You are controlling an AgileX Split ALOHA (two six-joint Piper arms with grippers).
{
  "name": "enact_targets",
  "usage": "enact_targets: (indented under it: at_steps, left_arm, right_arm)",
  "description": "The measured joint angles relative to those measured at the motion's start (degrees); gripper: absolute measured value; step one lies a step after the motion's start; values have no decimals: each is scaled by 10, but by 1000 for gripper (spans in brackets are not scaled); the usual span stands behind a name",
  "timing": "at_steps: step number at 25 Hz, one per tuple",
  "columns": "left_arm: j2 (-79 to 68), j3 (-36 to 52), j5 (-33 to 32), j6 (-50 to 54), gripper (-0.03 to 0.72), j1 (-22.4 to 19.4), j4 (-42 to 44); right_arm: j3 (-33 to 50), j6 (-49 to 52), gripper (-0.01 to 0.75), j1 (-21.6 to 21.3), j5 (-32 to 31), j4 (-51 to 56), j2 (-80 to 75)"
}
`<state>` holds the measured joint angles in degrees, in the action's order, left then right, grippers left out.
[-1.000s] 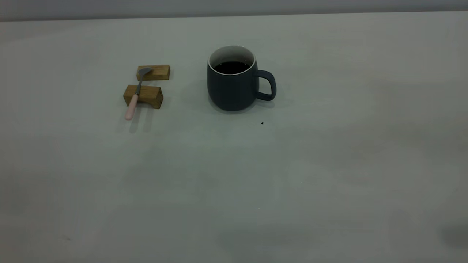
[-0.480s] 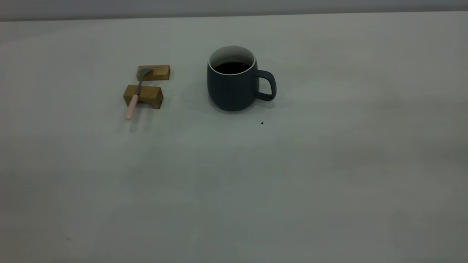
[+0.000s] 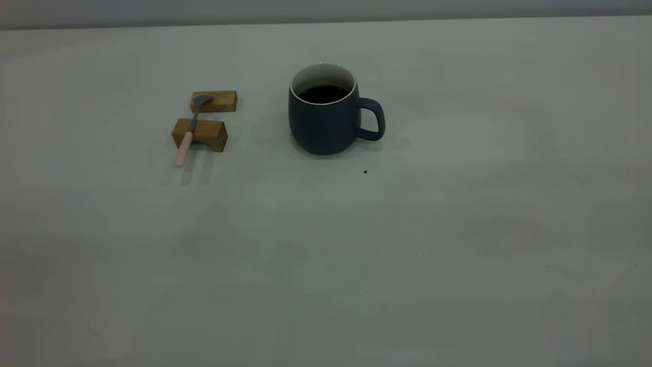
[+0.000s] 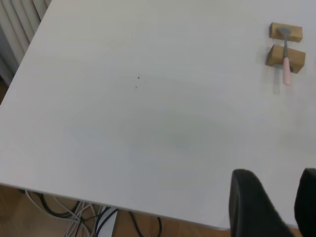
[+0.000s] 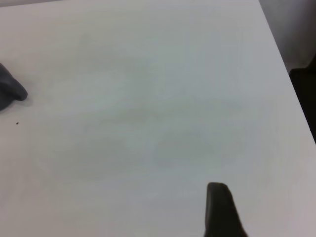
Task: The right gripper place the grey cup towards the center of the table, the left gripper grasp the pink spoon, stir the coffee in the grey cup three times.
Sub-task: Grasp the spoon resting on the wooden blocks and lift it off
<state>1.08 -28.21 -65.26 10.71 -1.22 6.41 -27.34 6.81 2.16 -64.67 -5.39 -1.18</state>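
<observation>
A grey wall runs behind the far edge. In the left wrist view, a white ribbed radiator stands beside the tabletop, with cables on the brown wooden floor below. Lighting is dim and even.

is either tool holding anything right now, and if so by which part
Nothing is held. The pink spoon rests across two wooden blocks, and the grey cup stands alone.

Left gripper: two matte black fingers, broad and rounded at the ends, no markings. Right gripper: one matte black finger visible, tapered with a rounded tip.
</observation>
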Motion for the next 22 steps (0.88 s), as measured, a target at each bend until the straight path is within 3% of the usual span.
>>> enact_targets:
  at_steps: [19, 22]
  left_arm:
    - [0, 0, 1, -2, 299, 0, -1]
    - [0, -4, 28, -11, 299, 0, -1]
  right_arm:
    - [4, 0, 494, 0, -1, 0, 0]
    - [4, 0, 494, 0, -1, 0, 0]
